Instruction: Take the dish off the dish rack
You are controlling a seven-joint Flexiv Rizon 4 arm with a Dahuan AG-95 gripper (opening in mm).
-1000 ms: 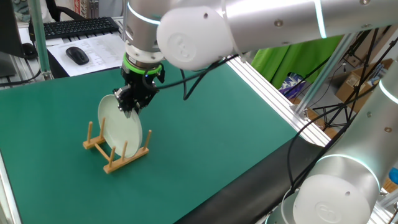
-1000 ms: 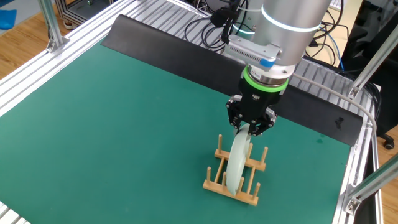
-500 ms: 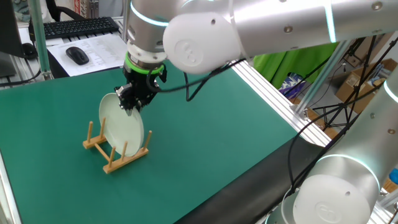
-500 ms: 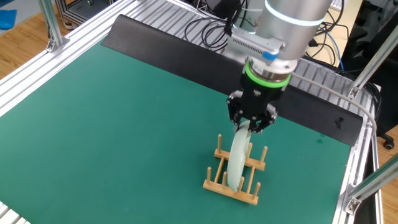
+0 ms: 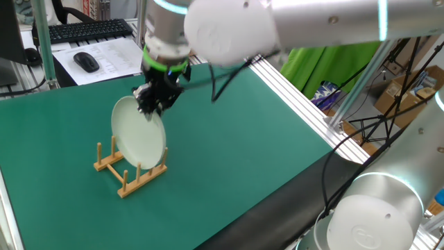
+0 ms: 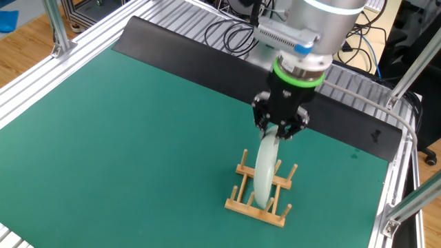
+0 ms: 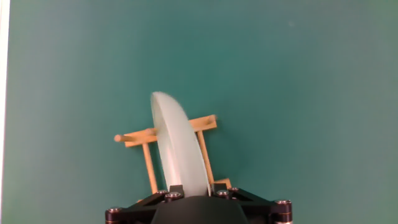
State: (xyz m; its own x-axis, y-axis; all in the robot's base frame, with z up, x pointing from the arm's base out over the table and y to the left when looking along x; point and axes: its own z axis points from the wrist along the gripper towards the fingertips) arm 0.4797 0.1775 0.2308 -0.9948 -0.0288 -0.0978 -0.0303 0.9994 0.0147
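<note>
Directly below the claw (image 6: 278,131), clenched on its top rim, the dish (image 6: 264,170) stands edgewise between the dish rack (image 6: 260,193) pegs.

End effector (image 5: 155,105) on dish (image 5: 139,135)

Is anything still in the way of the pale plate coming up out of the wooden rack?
Nothing visible blocks it. The gripper is shut on the top rim of the pale greenish-white round plate, whose lower edge sits low among the upright pegs of the light-brown wooden rack. The space above the plate holds only the arm.
</note>
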